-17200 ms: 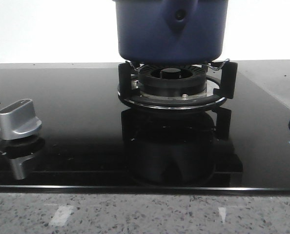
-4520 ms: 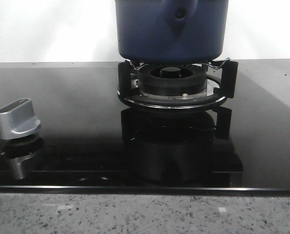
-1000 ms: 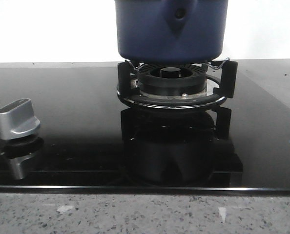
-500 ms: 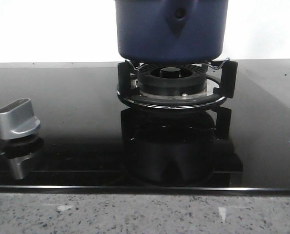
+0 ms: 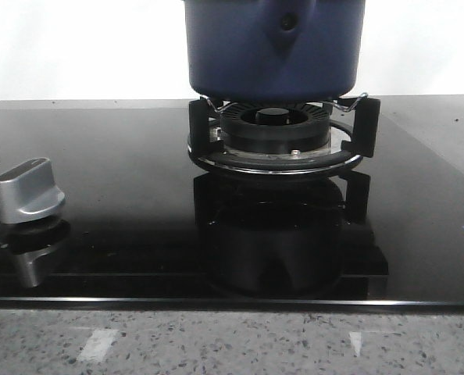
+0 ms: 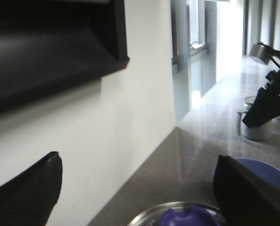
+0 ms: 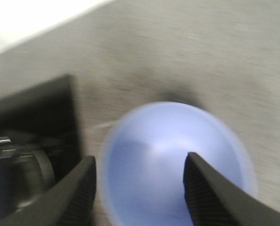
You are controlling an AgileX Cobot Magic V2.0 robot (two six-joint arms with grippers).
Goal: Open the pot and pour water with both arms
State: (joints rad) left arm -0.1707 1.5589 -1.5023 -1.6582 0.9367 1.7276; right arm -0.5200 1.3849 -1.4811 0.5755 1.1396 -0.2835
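The dark navy pot (image 5: 275, 51) stands on the black burner grate (image 5: 275, 144); its top is cut off by the frame in the front view. Neither gripper shows there. In the left wrist view my left gripper (image 6: 137, 160) is open wide and empty above a metal-rimmed glass lid (image 6: 144, 216) with a blue knob (image 6: 187, 219). I cannot tell whether the lid sits on the pot. In the right wrist view my right gripper (image 7: 141, 160) is open and empty, with its fingers spread over a light blue bowl (image 7: 177, 160).
A silver stove knob (image 5: 29, 191) stands at the left of the black glass hob (image 5: 123, 195). The blue bowl (image 6: 267, 172), a metal cup (image 6: 253, 127) and the right arm (image 6: 267, 103) show in the left wrist view. A speckled counter edge (image 5: 232, 344) runs along the front.
The pot has stayed on the grate throughout. A dark shape at the right edge of the front view is smaller than in the oldest frame.
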